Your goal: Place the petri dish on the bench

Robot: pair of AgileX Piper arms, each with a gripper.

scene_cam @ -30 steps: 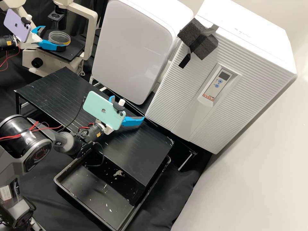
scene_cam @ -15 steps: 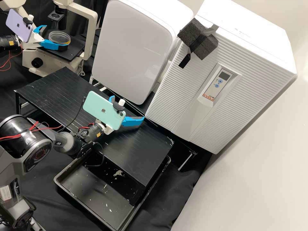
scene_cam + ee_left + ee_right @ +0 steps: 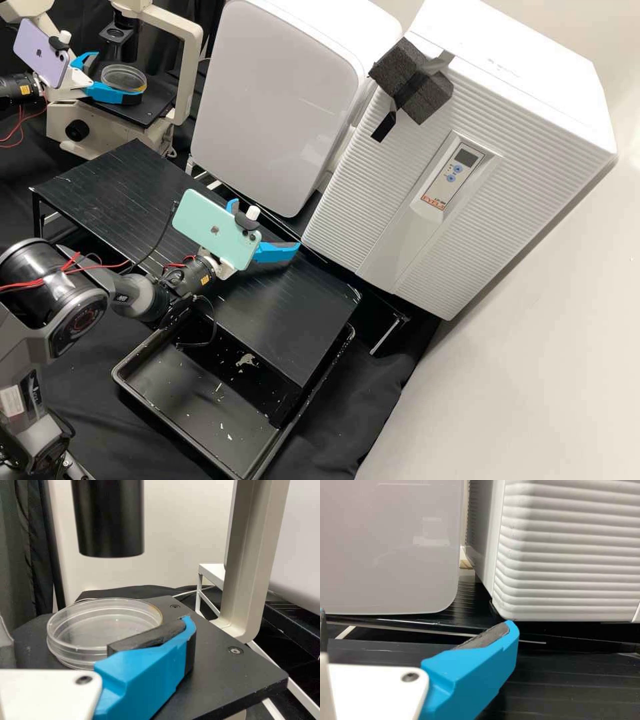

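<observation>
Securing looks to be the step in hand: the left gripper (image 3: 120, 76) stands wide around the petri dish (image 3: 123, 79) on the microscope stage (image 3: 155, 105), at eleven o'clock from the bench (image 3: 120, 190) in the high view. Next, close gently, lift level (mind that black cylinder (image 3: 107, 520) above), then carry towards five o'clock. The right gripper (image 3: 267, 223) is spread, empty.

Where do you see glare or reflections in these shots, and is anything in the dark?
High view: a bright glow on the wall, while the black cloth is mostly dark with faint sheen along its folds. Right wrist view: pale reflections on the glossy white panel. Left wrist view: thin highlights along the petri dish rim.
</observation>
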